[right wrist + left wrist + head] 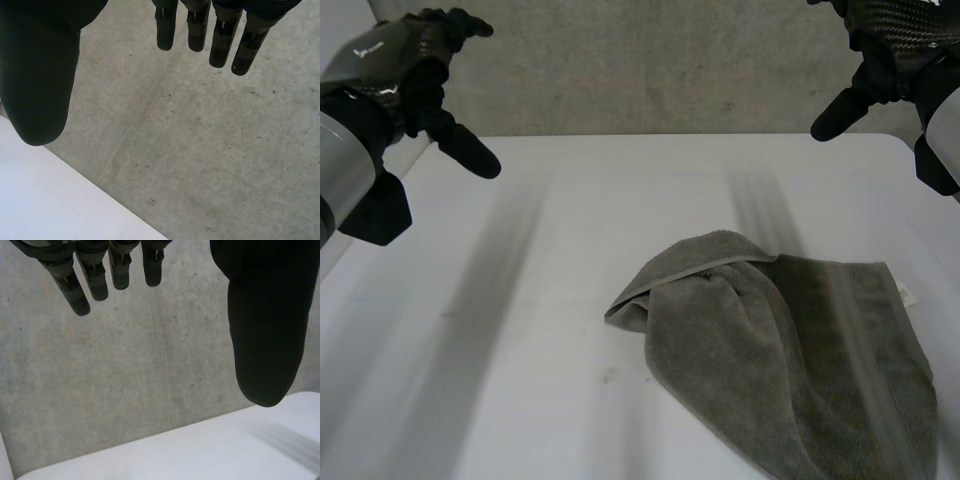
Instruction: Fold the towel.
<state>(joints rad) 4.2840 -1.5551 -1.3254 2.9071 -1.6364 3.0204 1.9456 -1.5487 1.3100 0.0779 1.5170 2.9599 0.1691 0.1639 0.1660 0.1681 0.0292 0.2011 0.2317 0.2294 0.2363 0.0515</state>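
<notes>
Towel (790, 350) sits on your white table (540, 300) as a loose grey heap, toward the robot's right side and the near edge, running out past the head view's lower border. One part of it is folded over itself, so you see a hemmed edge curving across its far side, and a small white tag (906, 294) pokes out at its right edge. Your left hand (410, 70) hangs high above the table's far left corner, well apart from the cloth, its grey forearm (340, 165) coming in beside the table's left edge. In its wrist view the fingers (75, 287) are straight and spread away from the thumb, with nothing held. Your right hand (895, 45) is raised above the far right corner, also well apart from the towel, its fingers (220, 42) extended and relaxed, grasping nothing. Behind the table stands a grey concrete wall (670, 70), which both wrist views face, with the table's far edge beneath each hand.
</notes>
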